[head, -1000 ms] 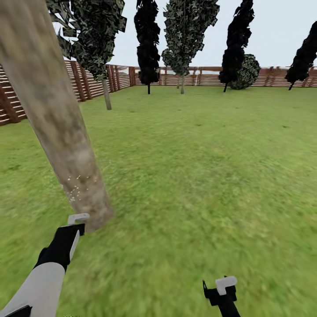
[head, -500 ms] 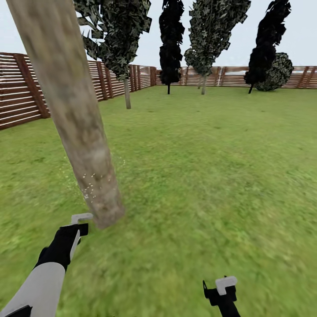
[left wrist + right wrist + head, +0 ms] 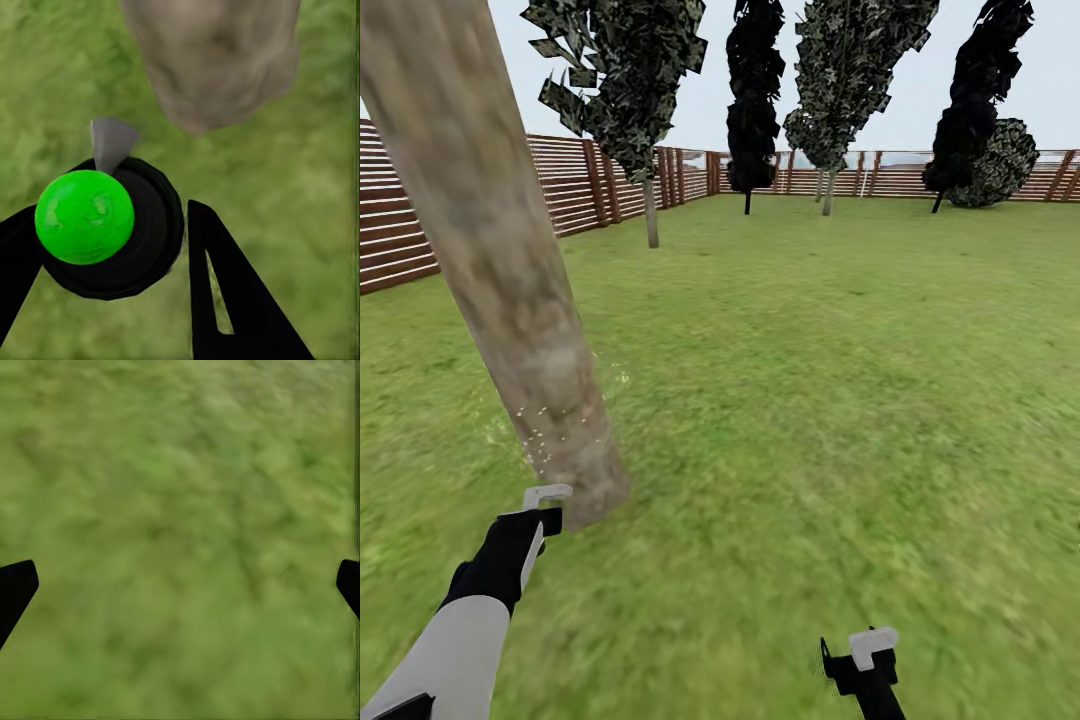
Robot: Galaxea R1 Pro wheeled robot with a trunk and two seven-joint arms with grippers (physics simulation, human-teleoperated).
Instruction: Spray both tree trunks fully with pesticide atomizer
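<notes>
1. The tree trunk (image 3: 510,290), mottled grey-beige, leans up from the grass (image 3: 810,400) and serves as the landmark here.
2. The left gripper (image 3: 112,247) sits just short of the trunk's base, clenched around the pesticide atomizer (image 3: 101,225), a black round body with a bright green ball on top.
3. The atomizer's grey nozzle (image 3: 111,141) points toward the trunk's foot.
4. Tiny white specks of pesticide (image 3: 545,435) dot the trunk's lower part; some seem to drift beside it, though they are faint.
5. The right gripper (image 3: 180,585) hangs over bare grass, well apart from the trunk, its fingers spread wide and empty.
6. Far behind the trunk runs a slatted wooden fence (image 3: 570,185).
</notes>
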